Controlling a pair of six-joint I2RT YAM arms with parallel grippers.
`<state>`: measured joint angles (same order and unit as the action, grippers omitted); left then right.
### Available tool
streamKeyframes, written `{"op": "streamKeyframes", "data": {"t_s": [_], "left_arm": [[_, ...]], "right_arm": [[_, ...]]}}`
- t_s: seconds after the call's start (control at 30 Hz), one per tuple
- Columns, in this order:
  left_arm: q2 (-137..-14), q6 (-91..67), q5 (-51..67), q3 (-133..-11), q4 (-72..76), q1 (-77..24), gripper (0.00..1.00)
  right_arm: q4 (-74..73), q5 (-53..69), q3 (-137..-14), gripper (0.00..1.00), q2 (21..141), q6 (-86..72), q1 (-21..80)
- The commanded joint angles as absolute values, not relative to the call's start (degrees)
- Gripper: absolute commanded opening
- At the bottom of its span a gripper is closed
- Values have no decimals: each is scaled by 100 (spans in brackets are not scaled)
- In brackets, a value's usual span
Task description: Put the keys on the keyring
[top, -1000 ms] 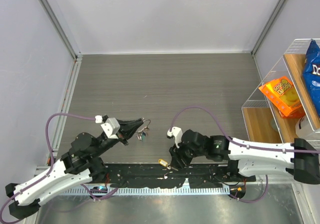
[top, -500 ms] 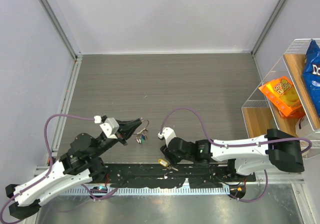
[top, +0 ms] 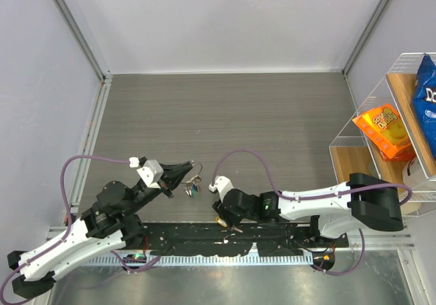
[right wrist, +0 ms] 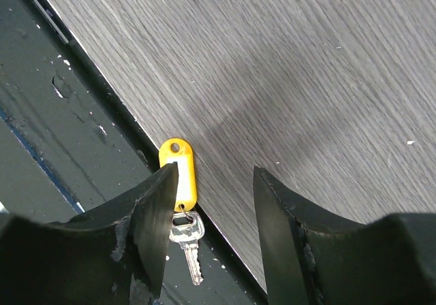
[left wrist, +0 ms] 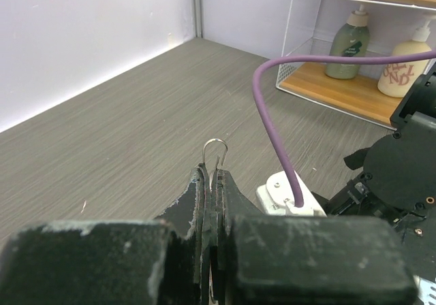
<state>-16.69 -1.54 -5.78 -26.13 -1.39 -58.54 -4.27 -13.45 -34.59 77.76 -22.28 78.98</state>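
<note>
Two grippers: close together but apart, lower centre of the top view.
Left gripper (left wrist: 210, 177): clamped shut on the keyring (left wrist: 215, 140) — a thin silver loop poking above the fingertips; small keys (top: 193, 186) hang beneath, perhaps green and blue.
Right gripper (right wrist: 214, 175): jaws apart, gripping nothing, over the yellow key (right wrist: 178, 172).
Yellow key: head on the table's (top: 225, 114) near edge, blade over the black rail (right wrist: 61, 135).
Room: table runs up-frame to the wall (top: 225, 26); shelf (top: 351, 165) at right.

Keyring (left wrist: 215, 148) upright, keys (top: 193, 186) dangling below; yellow-tagged key (right wrist: 180, 180) flat, apart.
</note>
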Motion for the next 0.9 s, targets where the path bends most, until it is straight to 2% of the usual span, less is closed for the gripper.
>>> {"op": "streamKeyframes", "data": {"t_s": [0.0, 0.87], "left_arm": [[-1608, -193, -685, -2865, 97, -5880, 0], [-1564, -141, -835, -2742, 88, -5880, 0]], "right_arm": [[-88, -1459, -3691, 55, 7849, -2153, 7945], [-324, -2090, -3700, 62, 8437, -2171, 8095]]}}
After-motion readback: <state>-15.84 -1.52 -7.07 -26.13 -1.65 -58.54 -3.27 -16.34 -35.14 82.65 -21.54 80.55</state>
